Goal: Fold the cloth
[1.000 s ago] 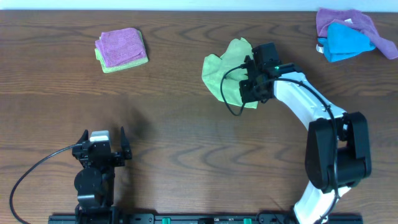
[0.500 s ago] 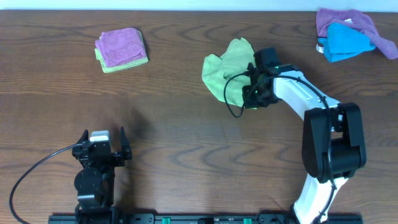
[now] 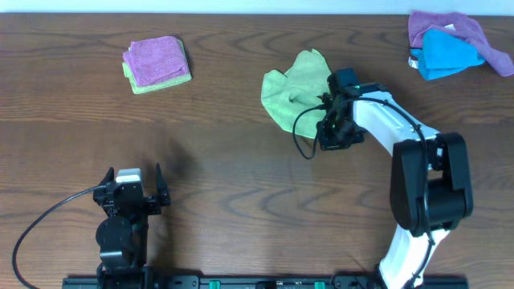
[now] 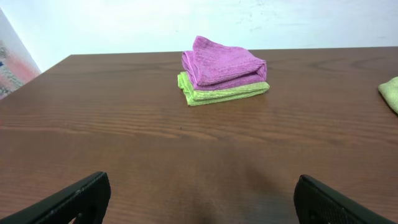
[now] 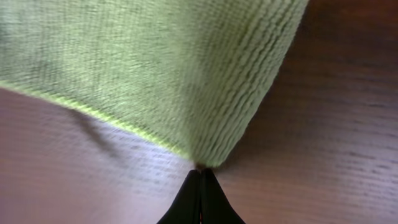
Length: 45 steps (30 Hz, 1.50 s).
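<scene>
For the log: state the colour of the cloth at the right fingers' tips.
The cloth is lime yellow-green, clearest in the right wrist view.

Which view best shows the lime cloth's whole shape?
Overhead: nearly all the crumpled cloth shows. Right wrist shows only the corner just beyond the tips of the right gripper; left wrist only a sliver at the frame's right edge.
</scene>
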Motion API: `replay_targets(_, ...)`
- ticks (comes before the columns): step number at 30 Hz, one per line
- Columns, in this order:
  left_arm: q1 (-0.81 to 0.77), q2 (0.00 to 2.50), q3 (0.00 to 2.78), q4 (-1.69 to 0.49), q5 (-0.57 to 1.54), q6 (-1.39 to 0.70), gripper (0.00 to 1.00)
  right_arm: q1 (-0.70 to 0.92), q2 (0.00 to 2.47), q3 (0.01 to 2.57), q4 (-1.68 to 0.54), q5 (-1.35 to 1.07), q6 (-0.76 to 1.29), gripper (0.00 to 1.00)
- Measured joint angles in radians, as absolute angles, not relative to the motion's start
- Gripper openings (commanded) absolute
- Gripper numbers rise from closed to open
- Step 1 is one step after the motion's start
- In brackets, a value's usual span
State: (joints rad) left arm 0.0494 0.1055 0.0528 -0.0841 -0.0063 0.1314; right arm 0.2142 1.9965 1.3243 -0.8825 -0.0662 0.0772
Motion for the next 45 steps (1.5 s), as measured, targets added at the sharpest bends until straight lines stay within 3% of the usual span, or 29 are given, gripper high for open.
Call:
replay_targets(10,0.049,0.105,0.053,-0.084,-0.006,0.131,0.95,0.239,1.758,1.32,-0.805,-0.071,0.083,0.01)
replay_targets(21,0.049,0.105,0.053,-0.084,-0.006,0.131,0.95,0.238,1.997,1.442,-0.733,-0.103,0.082,0.01)
replay_targets(45,0.049,0.105,0.053,-0.084,-0.006,0.131,0.96,0.238,2.077,1.475,-0.748,-0.112,0.082,0.01)
